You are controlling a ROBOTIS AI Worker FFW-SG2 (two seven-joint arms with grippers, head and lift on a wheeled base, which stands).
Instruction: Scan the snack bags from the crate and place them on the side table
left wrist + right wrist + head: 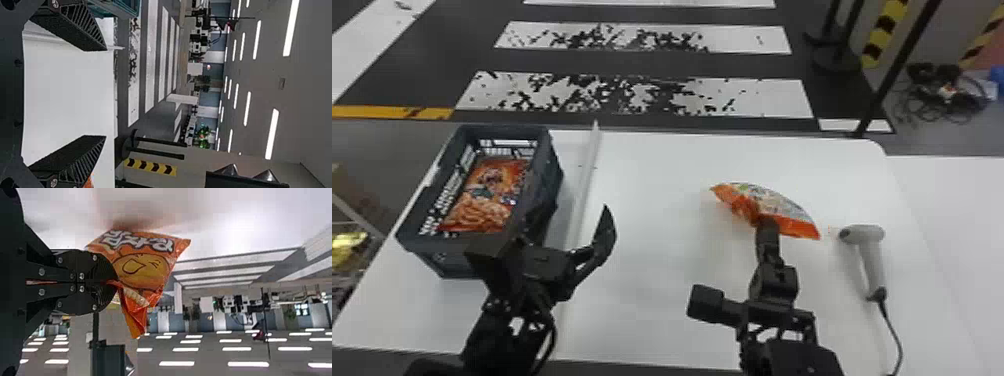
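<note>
In the head view an orange snack bag (pixel 784 210) is at the centre right of the table, pinched at its near side by my right gripper (pixel 766 225). The right wrist view shows the right gripper (pixel 113 282) shut on a crumpled part of the snack bag (pixel 143 268). Beside the crate (pixel 432 245) my left gripper (pixel 604 235) stands with nothing held; in the left wrist view the left gripper (pixel 103 94) is wide open. Another snack bag (pixel 487 195) lies in the crate. A grey scanner (pixel 869 250) lies right of the held bag.
The white table (pixel 652 300) carries a pale raised strip (pixel 584 175) running front to back, right of the crate. A cable (pixel 893 325) trails from the scanner to the front edge. Another white surface (pixel 957 200) adjoins on the right, with a dark pole (pixel 897 65) behind.
</note>
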